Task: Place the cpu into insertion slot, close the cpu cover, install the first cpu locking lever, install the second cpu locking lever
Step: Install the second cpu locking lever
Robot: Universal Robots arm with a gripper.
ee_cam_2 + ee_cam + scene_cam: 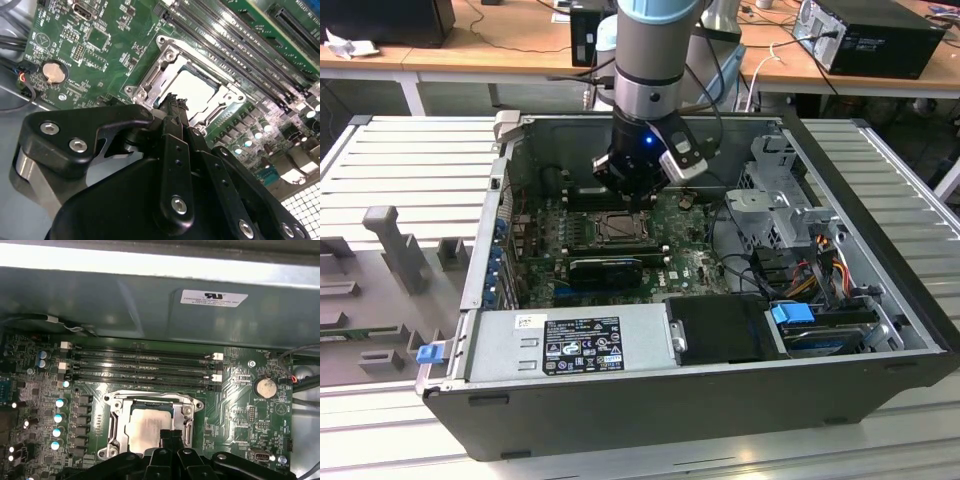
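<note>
Arm hangs straight down into the open PC case (pixel 880 300), w/ the hand (pixel 632 190) just above the insertion slot (pixel 617 228) mid-board in the exterior view. In both wrist views the fingers (pixel 172 107) are together, tips pinched shut w/ nothing between them, right at the near edge of the socket. The cpu (pixel 147 430) already lies flat in the slot, pale metal top up, edges square w/ the frame; no real long axis, it's square. The cpu cover (pixel 150 402) looks folded down around it, chip showing thru the cut-out. Prob the closed tips sit low at the rim to work the cover or a lever; levers themselves hard to tell. Memory slots (pixel 140 367) run alongside, on the far side.
</note>
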